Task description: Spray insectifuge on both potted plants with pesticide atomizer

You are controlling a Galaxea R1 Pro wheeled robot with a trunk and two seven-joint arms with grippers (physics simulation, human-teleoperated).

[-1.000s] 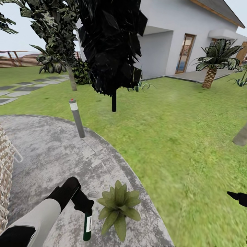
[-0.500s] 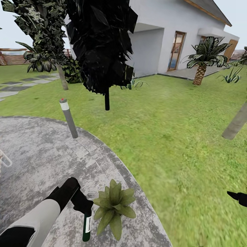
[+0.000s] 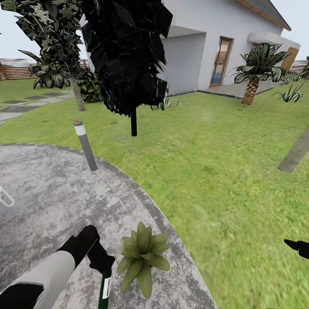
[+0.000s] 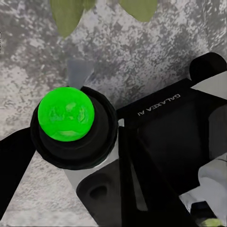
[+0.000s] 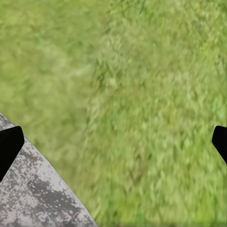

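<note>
One potted plant (image 3: pixel 141 256), a low rosette of pointed green leaves, sits near the edge of the round grey patio (image 3: pixel 47 201). Its leaf tips (image 4: pixel 71 16) also reach into the left wrist view. Just left of the plant, my left gripper (image 3: pixel 102 262) is shut on the top of the pesticide atomizer (image 3: pixel 104 291). The slim dark green bottle with a pale label hangs downward, its lower end cut off by the picture's edge. My right gripper (image 5: pixel 113 142) is open over the grass beside the patio's rim, and its dark tip (image 3: pixel 298 248) shows at the head view's right edge.
A grey bollard lamp (image 3: pixel 85 146) with a red top stands at the patio's far rim. A dark tree (image 3: pixel 128 56) rises on the lawn (image 3: pixel 214 171) behind it. A slanted trunk (image 3: pixel 295 153) is at the right. House, palms and stepping slabs (image 3: pixel 25 105) lie farther off.
The head view swung to the right, then held. My left gripper sank slightly with the atomizer, whose lower end now leaves the picture. The right gripper has not moved.
</note>
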